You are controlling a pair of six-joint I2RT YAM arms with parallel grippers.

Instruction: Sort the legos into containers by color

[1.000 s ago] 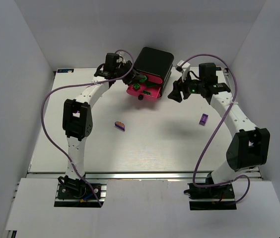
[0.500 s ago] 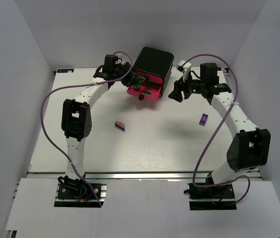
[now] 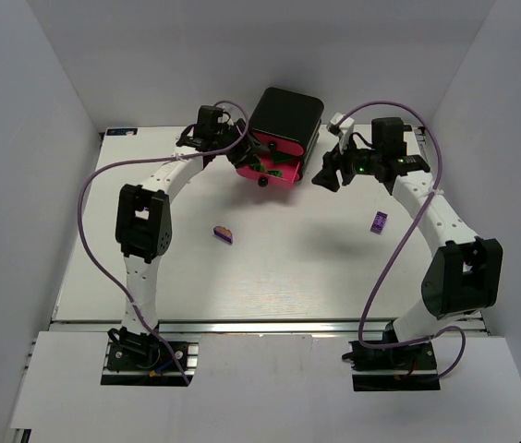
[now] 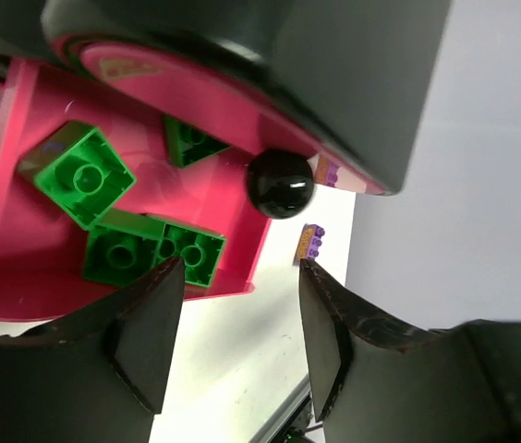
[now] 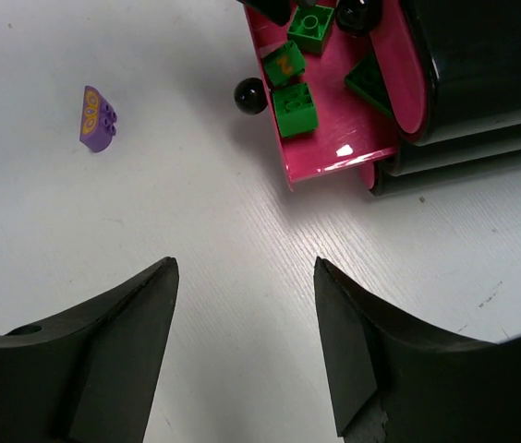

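Left hand (image 4: 233, 318): its fingers were spread wide with nothing between them, and it hung just over the near edge of the pulled-out drawer (image 4: 6, 148).
Right hand (image 5: 242, 355): it was also open wide and empty, poised above bare desk (image 3: 288, 277) beside the drawer's front, touching nothing.
Containers: the black box (image 3: 285, 115) sat at the far middle of the desk with one pink drawer drawn out toward the arms, its black knob (image 5: 250, 95) facing them. What the other drawers held was hidden.
Green legos (image 4: 154, 251): at least four bright green bricks lay loose on the floor of the open drawer, some touching one another.
Purple arched lego (image 3: 224, 233): it lay on the desk in front of the box, well apart from both hands.
Purple lego (image 3: 380, 221): a second one lay on the desk close by the right arm's forearm, also outside any drawer.
Yellow-green legos: none showed in any view, so whether they were already stored could not be told.
Done so far: the green sort looked finished or nearly so, since no green brick lay on the desk.
Left to do: by my reading, the two purple pieces needed picking up and putting in a drawer of their own, which probably meant closing this one and opening another.
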